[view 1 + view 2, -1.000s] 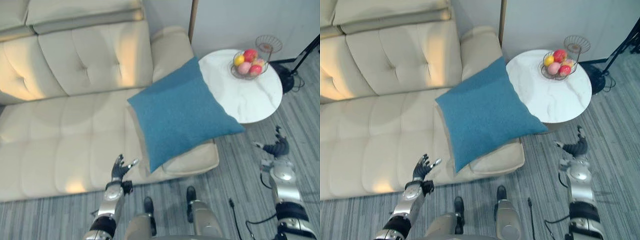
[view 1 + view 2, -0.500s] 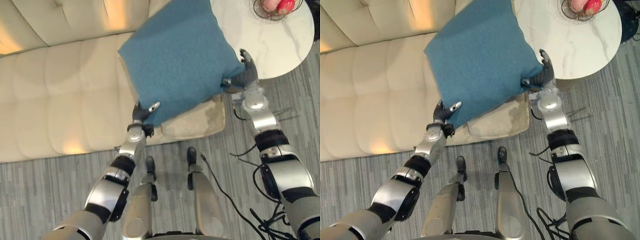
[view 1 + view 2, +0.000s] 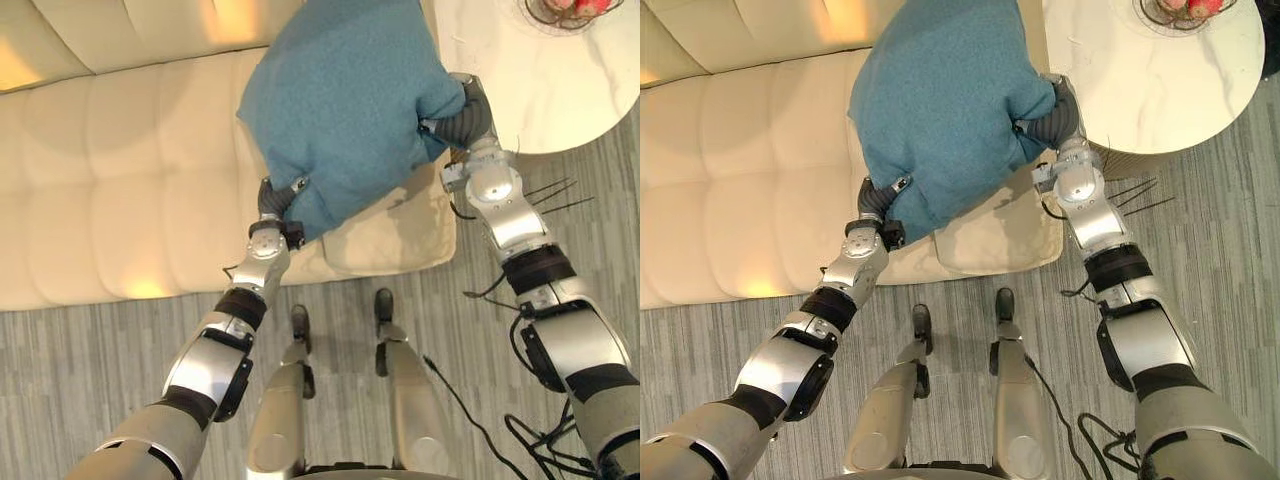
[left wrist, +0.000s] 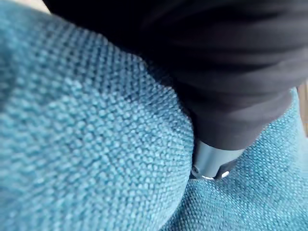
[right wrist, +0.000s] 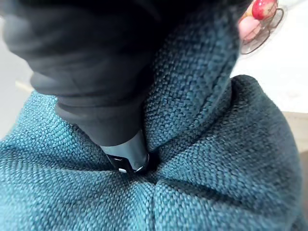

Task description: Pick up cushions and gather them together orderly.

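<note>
Cushion (image 3: pixel 345 100), blue, is between both hands over end of sofa (image 3: pixel 120 150) beside round table (image 3: pixel 540 90). Left hand (image 3: pixel 277 203) pinches low near corner, thumb lying over cloth. Right hand (image 3: pixel 458 118) is clenched into bunched neighbouring corner. Cushion's near edge runs from hand to hand, so I judge carrying needs both arms moving together.
</note>
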You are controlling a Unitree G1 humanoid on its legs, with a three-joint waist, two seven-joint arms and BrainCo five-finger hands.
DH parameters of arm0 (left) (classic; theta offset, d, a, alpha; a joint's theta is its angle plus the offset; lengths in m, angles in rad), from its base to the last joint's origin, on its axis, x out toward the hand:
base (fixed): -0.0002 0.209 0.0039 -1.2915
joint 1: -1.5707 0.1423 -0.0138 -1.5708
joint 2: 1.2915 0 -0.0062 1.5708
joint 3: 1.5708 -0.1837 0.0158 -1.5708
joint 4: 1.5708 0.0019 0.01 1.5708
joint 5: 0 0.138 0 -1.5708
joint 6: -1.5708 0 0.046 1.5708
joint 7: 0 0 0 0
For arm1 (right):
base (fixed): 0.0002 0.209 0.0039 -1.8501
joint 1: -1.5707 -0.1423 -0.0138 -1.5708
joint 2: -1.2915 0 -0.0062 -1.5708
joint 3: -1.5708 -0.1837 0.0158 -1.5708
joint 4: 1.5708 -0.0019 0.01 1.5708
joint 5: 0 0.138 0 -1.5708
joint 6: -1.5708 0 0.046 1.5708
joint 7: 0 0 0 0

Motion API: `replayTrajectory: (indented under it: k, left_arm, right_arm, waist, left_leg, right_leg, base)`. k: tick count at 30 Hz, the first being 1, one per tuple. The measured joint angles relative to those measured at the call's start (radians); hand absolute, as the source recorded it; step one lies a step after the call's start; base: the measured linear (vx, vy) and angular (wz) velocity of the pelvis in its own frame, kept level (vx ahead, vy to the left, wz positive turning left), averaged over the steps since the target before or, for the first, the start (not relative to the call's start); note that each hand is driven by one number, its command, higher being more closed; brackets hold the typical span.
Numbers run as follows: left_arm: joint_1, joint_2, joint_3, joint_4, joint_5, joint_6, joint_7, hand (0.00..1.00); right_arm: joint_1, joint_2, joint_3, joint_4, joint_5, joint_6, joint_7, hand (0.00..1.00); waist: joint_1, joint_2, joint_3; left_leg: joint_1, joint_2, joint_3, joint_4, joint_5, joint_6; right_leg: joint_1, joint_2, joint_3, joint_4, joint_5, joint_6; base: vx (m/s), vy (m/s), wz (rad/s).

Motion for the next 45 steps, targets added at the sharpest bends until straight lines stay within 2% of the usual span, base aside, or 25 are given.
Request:
replayTrajectory:
  k: [3, 7, 12, 15, 18, 20, 21, 22, 23, 24, 25, 27, 28, 29, 31, 33, 34, 36, 37, 38, 39, 40, 41, 42, 45]
  left_arm:
    - [0.116, 0.013, -0.022, -0.156, 0.002, -0.001, 0.011, 1.00]
    - [0.319, 0.013, -0.026, -0.364, 0.026, -0.002, 0.010, 1.00]
    - [0.613, 0.012, -0.026, -0.553, 0.065, -0.002, -0.033, 1.00]
    - [0.764, 0.009, -0.015, -0.652, 0.092, -0.002, -0.077, 1.00]
    - [0.840, -0.003, 0.005, -0.701, 0.126, -0.002, -0.103, 1.00]
    - [0.867, -0.012, 0.017, -0.725, 0.148, -0.002, -0.109, 1.00]
    - [0.869, -0.013, 0.018, -0.731, 0.157, -0.002, -0.117, 1.00]
    - [0.870, -0.018, 0.026, -0.750, 0.161, -0.002, -0.123, 1.00]
    - [0.865, -0.018, 0.024, -0.751, 0.162, -0.002, -0.125, 1.00]
    - [0.870, -0.029, 0.023, -0.756, 0.163, -0.002, -0.127, 1.00]
    - [0.890, -0.035, 0.024, -0.770, 0.163, -0.002, -0.126, 1.00]
    - [0.907, -0.042, 0.024, -0.807, 0.163, -0.003, -0.125, 1.00]
    - [0.905, -0.049, 0.025, -0.824, 0.163, -0.004, -0.122, 1.00]
    - [0.909, -0.068, 0.025, -0.848, 0.163, -0.008, -0.121, 1.00]
    - [0.914, -0.094, 0.019, -0.853, 0.162, -0.009, -0.121, 1.00]
    - [0.916, -0.107, 0.010, -0.855, 0.159, -0.008, -0.125, 1.00]
    - [0.912, -0.107, -0.006, -0.853, 0.157, -0.008, -0.127, 1.00]
    - [0.911, -0.107, -0.040, -0.853, 0.148, -0.008, -0.151, 1.00]
    - [0.907, -0.107, -0.050, -0.853, 0.141, -0.009, -0.165, 1.00]
    - [0.905, -0.107, -0.051, -0.853, 0.137, -0.009, -0.166, 1.00]
    - [0.903, -0.107, -0.054, -0.850, 0.128, -0.009, -0.167, 1.00]
    - [0.900, -0.108, -0.056, -0.845, 0.125, -0.009, -0.171, 1.00]
    - [0.896, -0.107, -0.060, -0.834, 0.122, -0.009, -0.183, 1.00]
    - [0.880, -0.102, -0.062, -0.808, 0.122, -0.008, -0.188, 1.00]
    - [0.882, -0.080, -0.060, -0.779, 0.120, -0.008, -0.189, 1.00]
  right_arm:
    - [0.179, 0.012, -0.052, -0.105, 0.000, -0.013, 0.000, 1.00]
    - [0.406, 0.089, -0.131, -0.280, -0.001, -0.020, 0.002, 1.00]
    - [0.697, 0.190, -0.162, -0.457, -0.005, -0.041, 0.051, 1.00]
    - [0.817, 0.249, -0.170, -0.515, -0.006, -0.058, 0.085, 1.00]
    - [0.860, 0.292, -0.180, -0.529, -0.009, -0.060, 0.094, 1.00]
    - [0.879, 0.309, -0.181, -0.530, -0.009, -0.060, 0.106, 1.00]
    - [0.893, 0.309, -0.183, -0.533, -0.009, -0.060, 0.107, 1.00]
    - [0.900, 0.307, -0.188, -0.545, -0.009, -0.060, 0.107, 1.00]
    - [0.910, 0.309, -0.193, -0.553, -0.009, -0.060, 0.106, 1.00]
    - [0.932, 0.321, -0.197, -0.572, -0.009, -0.060, 0.106, 1.00]
    - [0.941, 0.324, -0.197, -0.596, -0.009, -0.060, 0.106, 1.00]
    - [0.936, 0.314, -0.196, -0.622, -0.010, -0.078, 0.103, 1.00]
    - [0.921, 0.310, -0.196, -0.627, -0.010, -0.081, 0.101, 1.00]
    - [0.908, 0.300, -0.198, -0.638, -0.010, -0.082, 0.090, 1.00]
    - [0.905, 0.275, -0.202, -0.637, -0.010, -0.081, 0.080, 1.00]
    - [0.903, 0.280, -0.228, -0.614, -0.010, -0.080, 0.079, 1.00]
    - [0.890, 0.271, -0.240, -0.592, -0.010, -0.080, 0.079, 1.00]
    - [0.884, 0.266, -0.275, -0.559, -0.010, -0.076, 0.074, 1.00]
    - [0.887, 0.266, -0.280, -0.554, -0.010, -0.074, 0.068, 1.00]
    - [0.887, 0.268, -0.281, -0.552, -0.010, -0.074, 0.064, 1.00]
    - [0.887, 0.271, -0.286, -0.551, -0.010, -0.074, 0.063, 1.00]
    - [0.888, 0.273, -0.292, -0.551, -0.010, -0.074, 0.063, 1.00]
    - [0.888, 0.279, -0.305, -0.549, -0.010, -0.073, 0.063, 1.00]
    - [0.886, 0.295, -0.315, -0.536, -0.010, -0.073, 0.063, 1.00]
    - [0.883, 0.316, -0.314, -0.509, -0.010, -0.065, 0.070, 1.00]
  waist:
    - [0.000, 0.000, -0.002]
    - [-0.010, 0.000, -0.010]
    - [-0.026, 0.001, -0.123]
    - [-0.026, 0.001, -0.178]
    - [-0.022, 0.001, -0.181]
    - [-0.021, 0.001, -0.181]
    - [-0.018, 0.001, -0.181]
    - [-0.020, 0.011, -0.180]
    - [-0.027, 0.009, -0.180]
    - [-0.025, 0.005, -0.182]
    - [-0.011, 0.001, -0.185]
    - [0.011, -0.005, -0.193]
    - [0.027, 0.000, -0.196]
    - [0.034, 0.014, -0.206]
    - [0.030, 0.054, -0.209]
    - [0.025, 0.053, -0.206]
    - [0.018, 0.049, -0.204]
    - [-0.002, 0.047, -0.204]
    - [-0.011, 0.046, -0.203]
    - [-0.018, 0.051, -0.207]
    - [-0.034, 0.053, -0.207]
    - [-0.034, 0.055, -0.209]
    - [-0.032, 0.060, -0.212]
    - [-0.024, 0.039, -0.204]
    - [-0.008, 0.027, -0.207]
  left_leg:
    - [0.037, -0.003, -0.011, -0.017, -0.001, -0.001]
    - [0.095, -0.002, -0.016, -0.033, -0.003, 0.000]
    - [0.161, 0.005, -0.010, -0.029, -0.036, 0.006]
    - [0.191, 0.002, 0.005, -0.029, -0.049, 0.016]
    - [0.215, -0.004, 0.035, -0.016, -0.058, 0.029]
    - [0.182, -0.012, 0.041, 0.062, -0.092, 0.038]
    - [0.155, -0.012, 0.039, 0.122, -0.106, 0.055]
    - [0.127, 0.003, 0.030, 0.155, -0.118, 0.070]
    - [0.116, -0.002, 0.012, 0.172, -0.118, 0.070]
    - [0.112, -0.007, -0.020, 0.198, -0.116, 0.069]
    - [0.099, -0.013, -0.046, 0.218, -0.112, 0.063]
    - [0.050, -0.021, -0.086, 0.224, -0.091, 0.046]
    - [0.019, -0.018, -0.109, 0.204, -0.058, 0.035]
    - [-0.026, -0.009, -0.143, 0.142, 0.010, 0.024]
    - [-0.051, 0.028, -0.167, 0.092, 0.023, 0.028]
    - [-0.067, 0.088, -0.043, 0.041, -0.068, 0.073]
    - [-0.091, 0.093, 0.040, 0.094, -0.068, 0.072]
    - [-0.094, 0.087, 0.190, 0.232, -0.074, 0.081]
    - [-0.081, 0.090, 0.250, 0.303, -0.088, 0.102]
    - [-0.065, 0.091, 0.266, 0.325, -0.097, 0.108]
    - [-0.014, 0.090, 0.292, 0.327, -0.119, 0.094]
    - [0.013, 0.090, 0.294, 0.301, -0.119, 0.091]
    - [0.056, 0.084, 0.284, 0.218, -0.139, 0.064]
    - [0.054, 0.069, 0.276, 0.195, -0.133, 0.062]
    - [0.021, 0.072, 0.264, 0.262, -0.154, 0.095]
  right_leg:
    - [0.036, 0.000, -0.013, 0.001, -0.017, 0.000]
    - [0.101, 0.003, -0.022, -0.019, -0.026, 0.007]
    - [0.192, 0.010, -0.025, -0.074, -0.025, 0.008]
    - [0.223, 0.011, -0.014, -0.095, -0.019, 0.018]
    - [0.240, 0.009, 0.014, -0.094, -0.010, 0.028]
    - [0.238, -0.005, 0.028, -0.072, -0.006, 0.035]
    - [0.239, -0.013, 0.033, -0.072, 0.005, 0.057]
    - [0.210, -0.007, 0.058, 0.039, -0.058, 0.074]
    - [0.190, -0.011, 0.068, 0.161, -0.115, 0.050]
    - [0.190, -0.012, 0.093, 0.370, -0.204, 0.055]
    - [0.225, -0.014, 0.120, 0.472, -0.247, 0.082]
    - [0.291, -0.007, 0.147, 0.431, -0.325, 0.073]
    - [0.296, 0.006, 0.140, 0.367, -0.359, 0.060]
    - [0.305, 0.023, 0.106, 0.251, -0.414, 0.033]
    - [0.286, 0.058, 0.045, 0.233, -0.385, 0.010]
    - [0.282, 0.049, -0.051, 0.198, -0.333, -0.041]
    - [0.284, 0.032, -0.084, 0.178, -0.314, -0.049]
    - [0.300, -0.005, -0.142, 0.116, -0.267, -0.051]
    - [0.304, -0.017, -0.173, 0.079, -0.238, -0.051]
    - [0.305, -0.022, -0.189, 0.063, -0.226, -0.049]
    - [0.304, -0.028, -0.220, 0.029, -0.201, -0.042]
    - [0.304, -0.026, -0.226, 0.016, -0.192, -0.037]
    - [0.302, -0.023, -0.246, -0.001, -0.182, -0.025]
    - [0.299, -0.032, -0.248, -0.004, -0.174, -0.013]
    - [0.296, -0.038, -0.258, -0.003, -0.162, 0.003]
  base:
    - [0.04, -0.004, 0.13]
    - [0.05, -0.003, 0.04]
    - [0.10, 0.023, -0.03]
    - [0.05, 0.047, -0.13]
    - [-0.03, 0.047, -0.25]
    - [-0.11, 0.058, -0.09]
    - [-0.17, 0.064, 0.08]
    - [-0.23, 0.044, 0.28]
    - [-0.17, -0.031, 0.62]
    - [-0.18, -0.100, 0.72]
    - [-0.21, -0.183, 0.82]
    - [-0.24, -0.200, 0.54]
    - [-0.31, -0.238, 0.61]
    - [-0.31, -0.235, 0.64]
    - [-0.29, -0.214, 0.79]
    - [-0.34, -0.198, 1.17]
    - [-0.29, -0.119, 1.02]
    - [-0.24, -0.097, 1.03]
    - [-0.21, -0.062, 0.96]
    - [-0.23, -0.010, 0.93]
    - [-0.14, 0.007, 0.71]
    - [-0.18, 0.061, 0.78]
    - [-0.13, 0.098, 0.55]
    - [-0.16, 0.118, 0.47]
    - [-0.09, 0.141, 0.21]
